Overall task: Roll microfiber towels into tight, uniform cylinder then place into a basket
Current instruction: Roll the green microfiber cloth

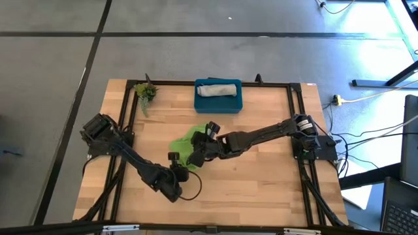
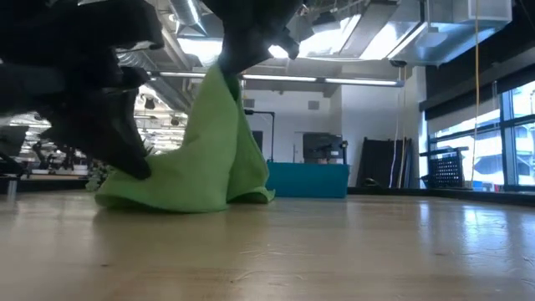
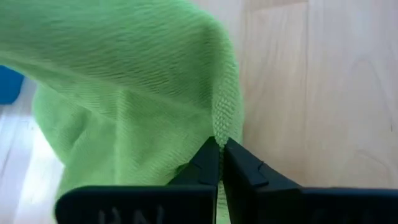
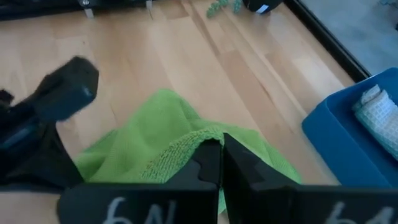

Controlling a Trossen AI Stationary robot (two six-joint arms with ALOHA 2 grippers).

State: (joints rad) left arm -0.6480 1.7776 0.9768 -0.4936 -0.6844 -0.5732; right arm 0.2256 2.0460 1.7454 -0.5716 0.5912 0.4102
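The lime green towel (image 1: 185,145) lies bunched mid-table, with one part lifted into a peak (image 2: 221,84). My right gripper (image 4: 221,152) is shut on that peak, above the table. My left gripper (image 3: 219,155) is shut on the towel low down, at its near left end (image 2: 144,171). The light grey towel (image 1: 217,89) lies rolled inside the teal-blue basket (image 1: 202,104) at the table's far side. My left gripper pinches the green towel's hemmed edge (image 3: 221,124) between its two fingertips, close above the table. The cloth rises away from the fingers toward the lifted peak. My right gripper pinches a hemmed edge of the towel (image 4: 198,142) between its two fingers, from above. The towel hangs below it like a tent, and its lower folds (image 2: 180,199) rest on the table.
A small green plant sprig (image 1: 145,93) lies at the table's far left. A black frame (image 1: 295,104) runs along the table's edges. Bare wood lies at the near right (image 1: 261,183).
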